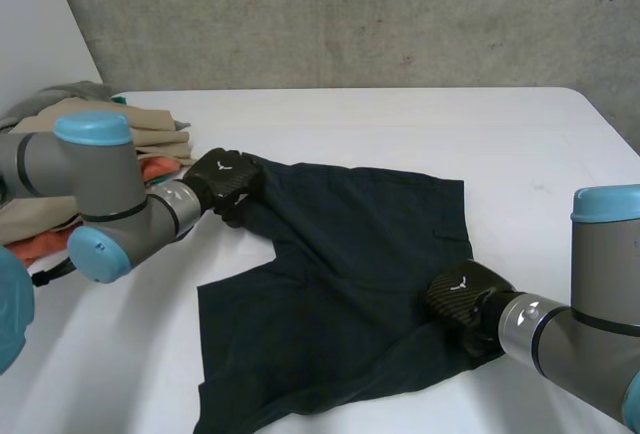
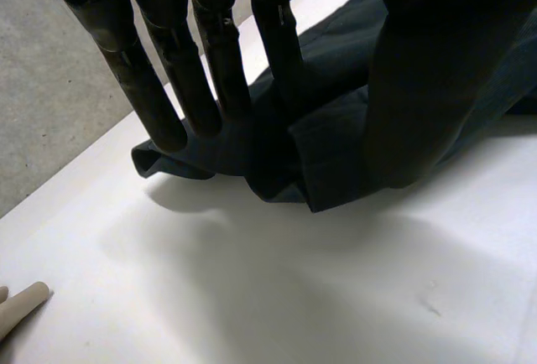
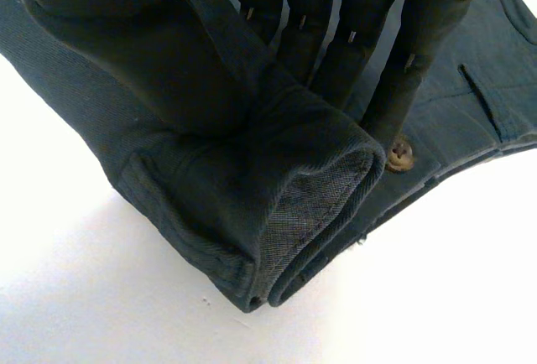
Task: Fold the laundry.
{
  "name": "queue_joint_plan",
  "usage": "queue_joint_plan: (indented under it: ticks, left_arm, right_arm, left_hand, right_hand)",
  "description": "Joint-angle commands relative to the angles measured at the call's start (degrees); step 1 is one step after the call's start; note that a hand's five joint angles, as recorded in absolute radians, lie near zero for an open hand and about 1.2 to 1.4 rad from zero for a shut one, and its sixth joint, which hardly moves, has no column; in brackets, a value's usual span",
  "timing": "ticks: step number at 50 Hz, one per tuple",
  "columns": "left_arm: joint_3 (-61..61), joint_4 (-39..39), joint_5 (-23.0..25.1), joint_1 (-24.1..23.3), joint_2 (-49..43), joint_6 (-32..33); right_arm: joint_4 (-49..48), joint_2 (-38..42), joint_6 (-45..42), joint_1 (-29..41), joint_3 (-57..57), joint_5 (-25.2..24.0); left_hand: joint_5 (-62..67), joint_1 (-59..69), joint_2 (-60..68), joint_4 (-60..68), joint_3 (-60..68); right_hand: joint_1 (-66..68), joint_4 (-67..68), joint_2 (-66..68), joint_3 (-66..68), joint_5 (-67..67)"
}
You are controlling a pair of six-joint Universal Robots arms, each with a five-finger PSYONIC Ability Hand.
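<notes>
A pair of dark navy shorts lies spread on the white table. My left hand is at the shorts' far left corner. In the left wrist view its fingers are straight and stand apart from the thumb, with the rumpled corner of the shorts lying between them on the table. My right hand is at the near right edge. In the right wrist view its thumb and fingers pinch a folded-over roll of the shorts, next to a brown button.
A pile of beige, orange and grey clothes sits at the table's left side, beside my left arm. A grey concrete wall runs behind the table. Past the left hand's fingertips the table edge meets the grey wall.
</notes>
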Motion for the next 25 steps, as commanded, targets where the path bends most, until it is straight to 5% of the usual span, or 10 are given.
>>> queue_joint_plan:
  ticks: [1, 6, 11, 25]
  left_arm:
    - [3.13, -0.58, -0.24, -0.35, -3.20, 1.69]
    - [3.75, -1.55, -0.51, -0.44, -4.17, 2.92]
    - [2.79, -1.37, -1.12, -0.61, -2.77, 3.10]
    - [-9.25, -0.67, -4.37, 1.85, 10.32, 5.82]
  right_arm:
    - [-0.03, -0.27, -0.01, -0.41, 0.17, -0.25]
    - [-0.12, -0.45, -0.01, -0.94, 0.17, -0.33]
    - [-0.21, -0.45, -0.01, -1.11, 0.09, -0.51]
    - [-0.30, -1.33, 0.25, -1.02, 0.17, -0.25]
  left_hand:
    - [9.91, 10.00, 9.96, 9.95, 9.98]
    - [16.80, 16.88, 16.85, 16.84, 16.87]
    - [41.33, 41.42, 41.39, 41.38, 41.40]
    - [41.35, 41.44, 41.41, 41.40, 41.42]
  right_hand:
    - [16.64, 11.22, 11.86, 11.65, 10.74]
    - [16.64, 11.22, 11.86, 11.65, 10.74]
    - [16.64, 11.22, 11.86, 11.65, 10.74]
    - [16.64, 11.22, 11.86, 11.65, 10.74]
